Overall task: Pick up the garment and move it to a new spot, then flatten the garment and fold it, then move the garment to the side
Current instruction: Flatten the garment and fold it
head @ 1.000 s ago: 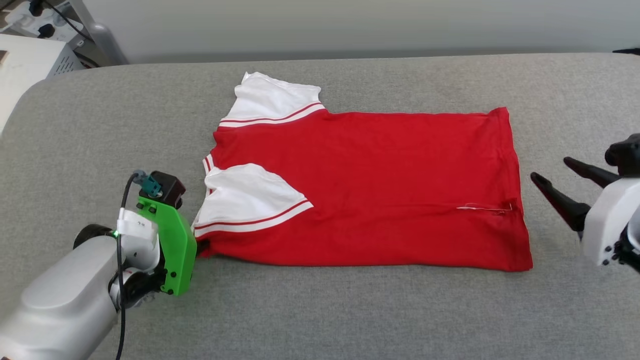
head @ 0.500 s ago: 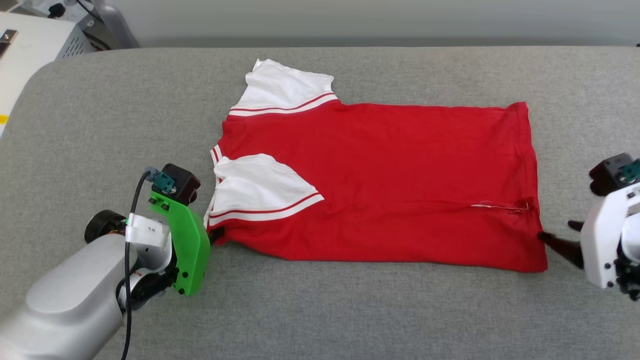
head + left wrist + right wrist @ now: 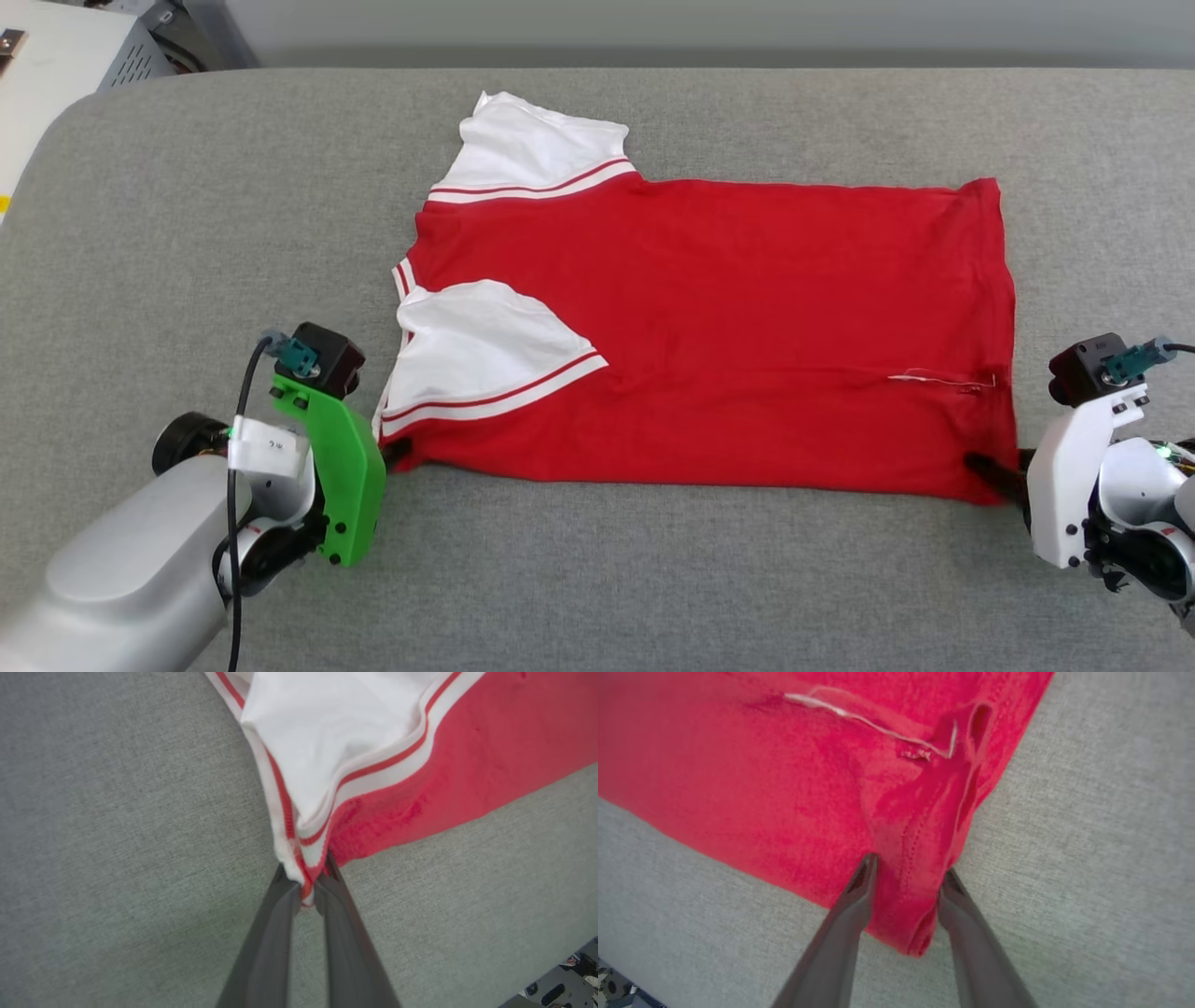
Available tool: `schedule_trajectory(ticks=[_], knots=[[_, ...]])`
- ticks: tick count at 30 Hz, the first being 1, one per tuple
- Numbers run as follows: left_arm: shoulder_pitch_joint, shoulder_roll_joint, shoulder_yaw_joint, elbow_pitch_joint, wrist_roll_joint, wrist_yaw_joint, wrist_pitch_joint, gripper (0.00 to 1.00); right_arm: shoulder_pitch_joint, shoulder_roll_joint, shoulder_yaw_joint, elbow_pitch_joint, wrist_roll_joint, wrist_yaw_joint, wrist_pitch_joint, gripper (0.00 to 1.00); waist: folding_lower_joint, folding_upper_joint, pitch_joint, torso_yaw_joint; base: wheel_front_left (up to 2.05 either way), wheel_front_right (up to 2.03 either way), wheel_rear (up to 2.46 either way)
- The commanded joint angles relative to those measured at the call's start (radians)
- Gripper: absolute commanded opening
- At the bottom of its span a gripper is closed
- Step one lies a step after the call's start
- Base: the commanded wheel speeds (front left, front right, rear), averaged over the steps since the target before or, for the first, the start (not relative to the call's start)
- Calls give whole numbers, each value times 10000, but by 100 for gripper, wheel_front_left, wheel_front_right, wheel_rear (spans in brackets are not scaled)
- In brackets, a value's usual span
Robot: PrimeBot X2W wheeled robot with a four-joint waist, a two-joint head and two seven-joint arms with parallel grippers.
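Garment (image 3: 728, 317), laid flat: the sleeve-end corner is pinched by the low-angled left gripper (image 3: 306, 886); the hem corner is straddled by the right gripper (image 3: 910, 868), jaws apart.

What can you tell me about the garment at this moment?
The garment is a red knit jersey shirt with white short sleeves and red-and-white striped trim. It appears folded lengthwise and lies flat on the grey padded surface, collar end to the robot's left; no print shows. The left gripper is shut on its near sleeve-side corner. The right gripper straddles the near hem corner, jaws apart around bunched cloth.
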Motion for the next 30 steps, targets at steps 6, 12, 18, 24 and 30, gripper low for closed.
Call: schedule_trajectory(ticks=[6,12,18,24,30], knots=[[444,80,186,13,-336,58,-423,0,294,-197,51,-433,230,2,-916,0,0,0,-706,-77,0,0,0],[932,640,245,-698,-440,271,-554,0,826,-805,-217,-1500,404,2,-1364,0,0,0,-1195,-115,0,0,0],[1694,1236,196,-1813,-612,712,-584,0,1780,-1270,-764,-2313,524,2,-1328,0,0,0,-1407,-119,0,0,0],[2362,1438,61,-2432,-774,1155,-612,0,2657,-1395,-1331,-2700,463,2,-991,0,0,0,-1248,-140,0,0,0],[2643,1156,-99,-2093,-901,1236,-621,0,2851,-866,-1541,-2414,322,2,-648,0,0,0,-938,-176,0,0,0]])
